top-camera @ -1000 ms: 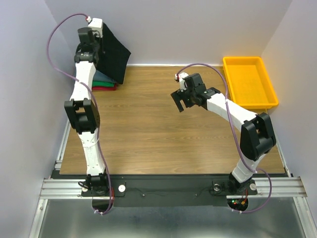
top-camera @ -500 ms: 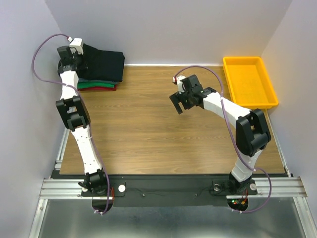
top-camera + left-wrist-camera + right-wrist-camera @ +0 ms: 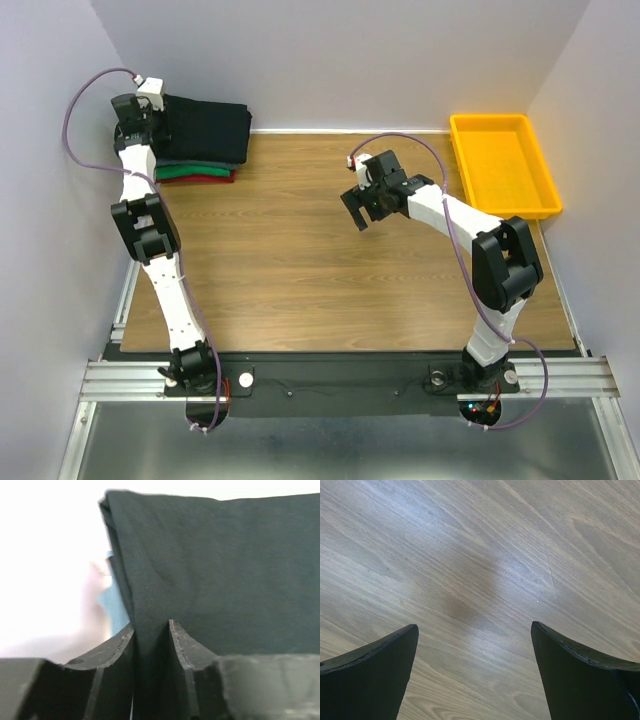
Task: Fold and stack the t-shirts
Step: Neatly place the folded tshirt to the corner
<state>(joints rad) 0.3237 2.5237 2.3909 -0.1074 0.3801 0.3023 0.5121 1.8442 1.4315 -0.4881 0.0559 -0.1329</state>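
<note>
**Shirts stacked in the far left corner, bin apart at the far right**

The yellow bin (image 3: pixel 497 165) stands at the far right corner of the counter (image 3: pixel 300 270), against the back wall. None of the t-shirts lies in it. All of them are on the counter, well apart from the bin.

The shirts form one pile in the far left corner. The black t-shirt (image 3: pixel 210 130) lies folded on top and covers most of the pile. Under it, the green t-shirt (image 3: pixel 195 171) shows as a strip along the near edge, with the red t-shirt (image 3: pixel 205 179) as a thinner strip below. In the left wrist view a bit of the grey-blue t-shirt (image 3: pixel 114 607) peeks out under the black one at its left side.

The left gripper (image 3: pixel 151 627) reaches to the left end of the pile. Its jaws stand a narrow way apart with a fold of the black cloth running down between them. Whether they press on that fold cannot be told.

The right gripper (image 3: pixel 357 214) hangs over bare wood near the middle of the counter, between the pile and the bin. Its jaws are spread wide with nothing between them but the wood grain below.
</note>
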